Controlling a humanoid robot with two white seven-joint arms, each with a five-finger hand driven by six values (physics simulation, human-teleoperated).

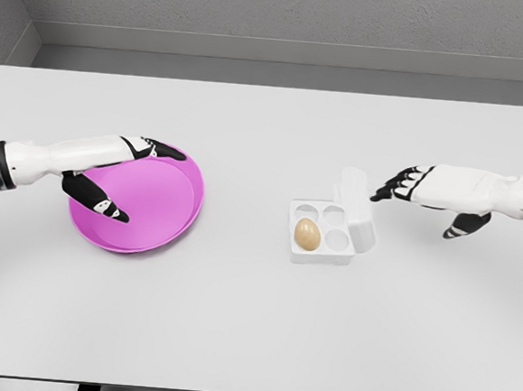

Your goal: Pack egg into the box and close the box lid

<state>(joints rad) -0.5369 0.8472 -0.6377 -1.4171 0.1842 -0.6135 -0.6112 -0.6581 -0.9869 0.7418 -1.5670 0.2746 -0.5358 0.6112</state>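
One egg (307, 234) is sitting in one open box (330, 228), near-left cell. Right hand (422, 188), fingers spread, is hovering just right of the lid. Left hand (118, 177), open, is hovering over one pink plate (165, 208).

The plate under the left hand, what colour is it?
Bright pink plate, plain with no pattern, seen in the head view.

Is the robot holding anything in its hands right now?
No, nothing. The left robot hand is open over the pink plate, and the right robot hand is open beside the box. The egg already sits in the box.
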